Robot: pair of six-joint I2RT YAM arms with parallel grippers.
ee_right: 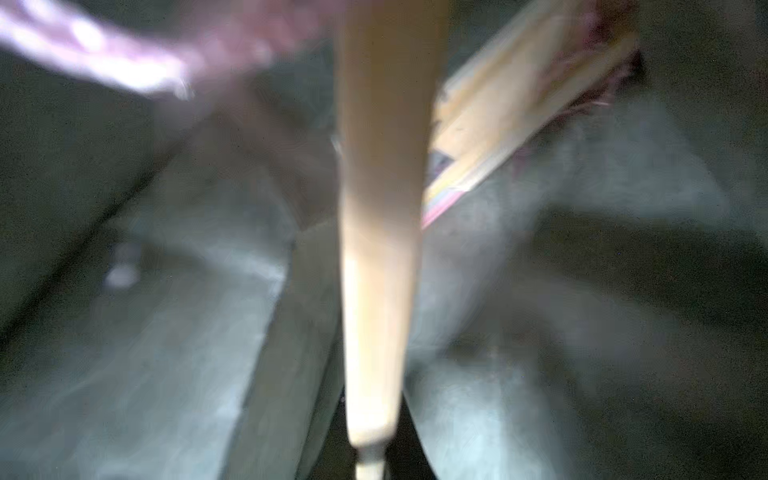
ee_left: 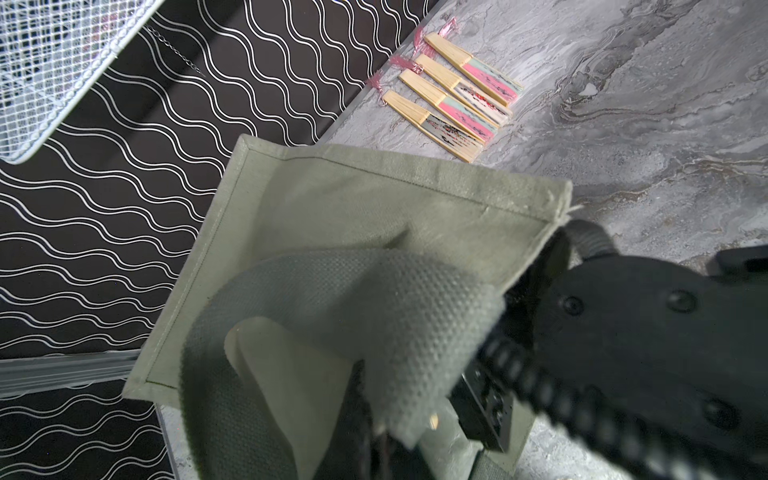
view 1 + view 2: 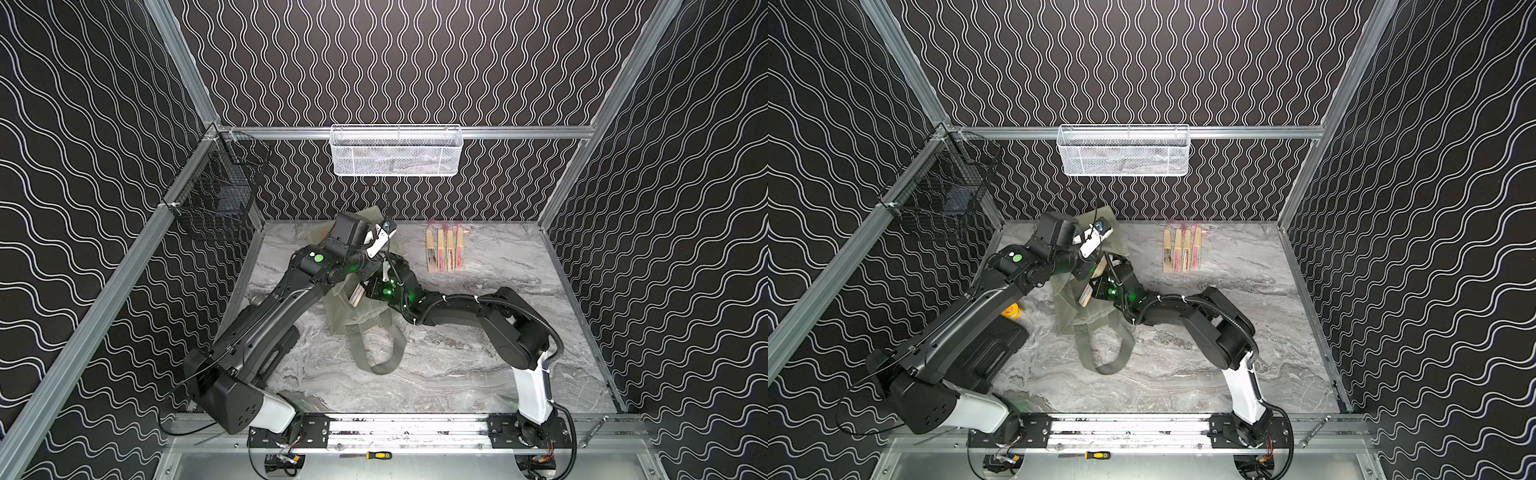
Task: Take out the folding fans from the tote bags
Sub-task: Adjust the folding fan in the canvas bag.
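Clamping right fingers (image 3: 1095, 287) on folding fan (image 1: 378, 249), left fingers (image 2: 270, 374) on tote bag (image 2: 374, 199). Best drawing straight out, avoiding snags.

robot test cell: aluminium frame (image 3: 498, 132), wavy-patterned walls (image 3: 415, 62), marble-print tabletop (image 3: 457, 374)

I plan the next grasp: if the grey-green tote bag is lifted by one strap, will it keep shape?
It will probably sag: the tote bag creases and folds in the left wrist view. Its strap lies limp on the table, so likely floppy too.
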